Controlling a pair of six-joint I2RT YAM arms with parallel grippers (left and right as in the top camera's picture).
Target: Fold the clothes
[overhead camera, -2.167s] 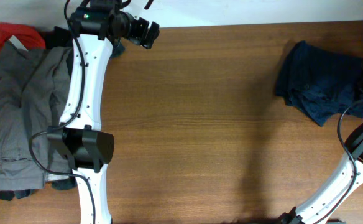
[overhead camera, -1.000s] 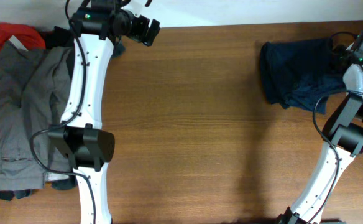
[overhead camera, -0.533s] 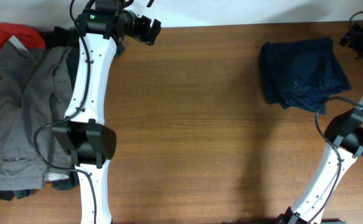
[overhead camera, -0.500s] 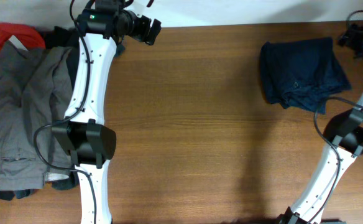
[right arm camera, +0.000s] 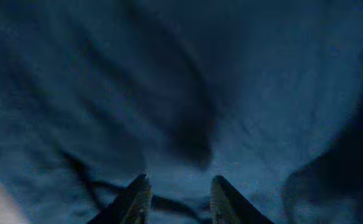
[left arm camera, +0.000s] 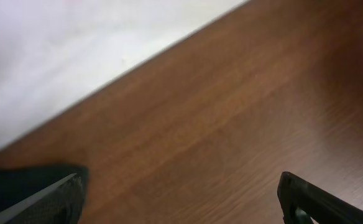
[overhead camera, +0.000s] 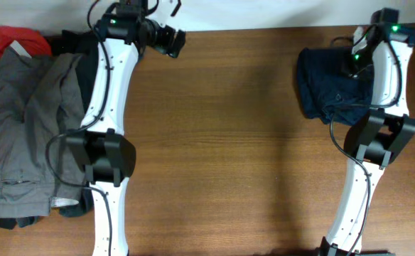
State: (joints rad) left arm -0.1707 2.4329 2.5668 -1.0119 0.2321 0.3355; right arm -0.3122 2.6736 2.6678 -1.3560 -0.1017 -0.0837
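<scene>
The navy-blue shorts lie bunched at the table's far right. My right gripper hangs just above them, pointing down. In the right wrist view the blue cloth fills the frame and the right gripper stands open with a narrow gap, nothing pinched between its fingertips. The grey trousers, a red piece and a black garment are heaped at the far left. My left gripper is wide open over bare wood by the back edge, its fingers spread far apart.
A white wall runs along the table's back edge. Both white arms rise from the front edge, the left arm beside the grey heap. Bare brown wood lies between the two piles.
My right arm has swung in from the right edge to hang over the navy shorts, and its jaws have widened. The left arm has barely shifted.
</scene>
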